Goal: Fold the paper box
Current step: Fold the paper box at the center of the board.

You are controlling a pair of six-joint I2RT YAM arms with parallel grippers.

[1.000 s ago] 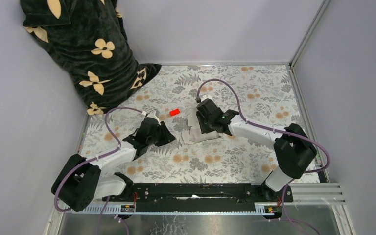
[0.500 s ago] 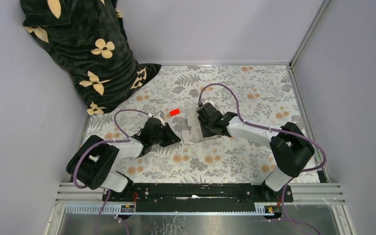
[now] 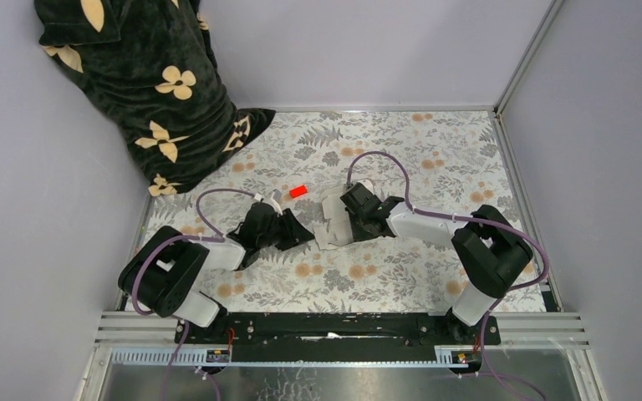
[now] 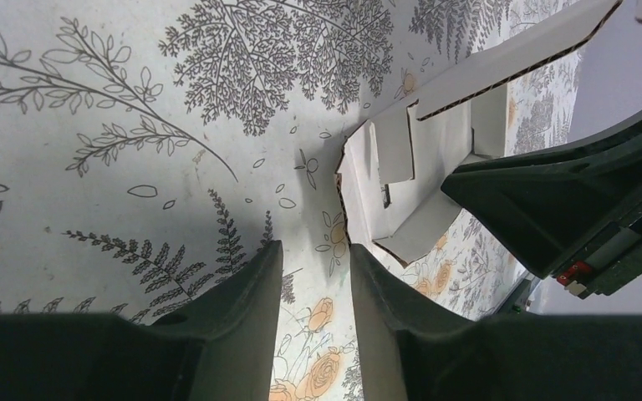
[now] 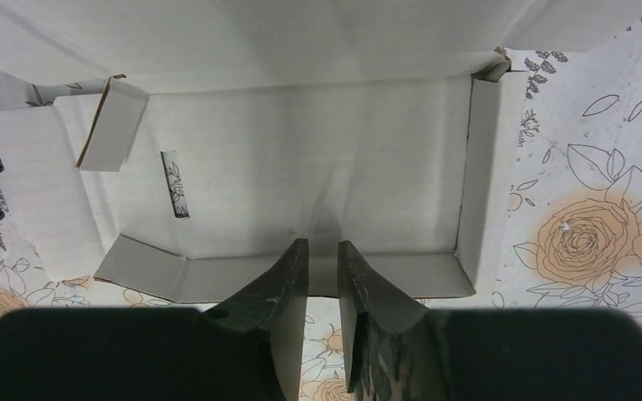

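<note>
The paper box (image 3: 331, 224) is a white cardboard sheet, partly folded, lying on the floral cloth at mid-table. In the right wrist view its floor (image 5: 301, 167) is flat, with low walls raised at the near and right sides and a small tab up at the left. My right gripper (image 3: 353, 214) is over the box; its fingers (image 5: 323, 244) are nearly shut, hold nothing, and point at the near wall. My left gripper (image 3: 292, 231) is low on the cloth just left of the box, open and empty (image 4: 315, 251). The box's left edge (image 4: 401, 159) lies just beyond its fingertips.
A small red rectangle (image 3: 298, 190) lies on the cloth left of the box's far part. A black cloth with cream flowers (image 3: 146, 83) is heaped in the far left corner. Grey walls enclose the table on three sides. The right gripper's black body (image 4: 568, 200) shows in the left wrist view.
My left gripper has moved right, up to the box's left edge, as its arm folded back. My right gripper has come nearer and lower over the box, which has shifted slightly.
</note>
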